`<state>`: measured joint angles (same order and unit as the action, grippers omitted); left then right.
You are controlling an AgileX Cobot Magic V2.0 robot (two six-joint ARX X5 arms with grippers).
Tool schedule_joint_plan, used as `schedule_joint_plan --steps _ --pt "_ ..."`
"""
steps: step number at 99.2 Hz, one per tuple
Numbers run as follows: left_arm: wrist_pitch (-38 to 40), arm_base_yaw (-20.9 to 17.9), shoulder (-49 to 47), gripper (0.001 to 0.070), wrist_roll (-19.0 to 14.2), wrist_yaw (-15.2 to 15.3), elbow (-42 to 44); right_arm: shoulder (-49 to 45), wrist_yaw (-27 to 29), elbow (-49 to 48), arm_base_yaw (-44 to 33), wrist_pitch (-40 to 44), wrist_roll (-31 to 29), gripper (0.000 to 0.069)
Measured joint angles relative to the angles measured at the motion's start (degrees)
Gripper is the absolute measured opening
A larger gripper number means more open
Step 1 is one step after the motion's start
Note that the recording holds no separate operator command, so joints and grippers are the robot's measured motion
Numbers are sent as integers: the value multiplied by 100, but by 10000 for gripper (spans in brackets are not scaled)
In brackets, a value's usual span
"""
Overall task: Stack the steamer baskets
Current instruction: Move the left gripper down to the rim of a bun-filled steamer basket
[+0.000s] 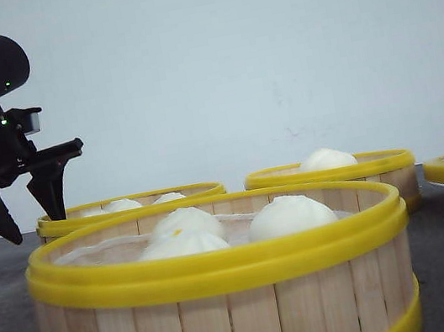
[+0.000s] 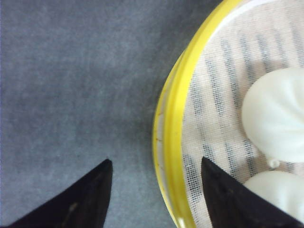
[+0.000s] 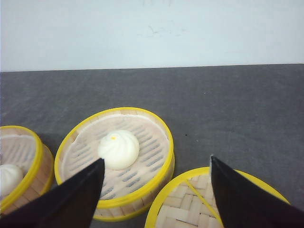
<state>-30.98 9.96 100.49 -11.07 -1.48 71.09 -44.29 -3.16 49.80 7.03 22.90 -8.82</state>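
Left fingers point(image 2: 154, 194) spread wide astride a steamer basket point(image 2: 172, 123) rim; right fingers point(image 3: 156, 190) parted, empty.

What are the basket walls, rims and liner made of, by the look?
Nearest steamer basket: walls look like pale bamboo or wood slats, matte, with seams. Its rim: glossy yellow, probably plastic. Liner: white open-weave cloth, likely gauze, slats showing through.

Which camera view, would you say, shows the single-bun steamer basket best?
The right wrist view: the single-bun steamer basket shows whole from above, bun included. The front view gives only its side; the left wrist view misses it.
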Motion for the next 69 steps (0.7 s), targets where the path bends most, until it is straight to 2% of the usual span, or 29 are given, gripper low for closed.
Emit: schedule_joint_plan --steps 15,32,43,57,69 --pt "7 4 46 222 -37 -7 0 0 4 0 0 0 0 437" --pt "31 44 164 172 -55 -24 11 0 13 0 0 0 0 437" --pt "83 57 173 88 -57 -37 11 0 15 0 0 0 0 437" --pt "116 50 173 40 -101 4 11 0 15 0 0 2 0 437" --pt "160 39 173 30 -164 7 11 0 22 0 0 50 0 437"
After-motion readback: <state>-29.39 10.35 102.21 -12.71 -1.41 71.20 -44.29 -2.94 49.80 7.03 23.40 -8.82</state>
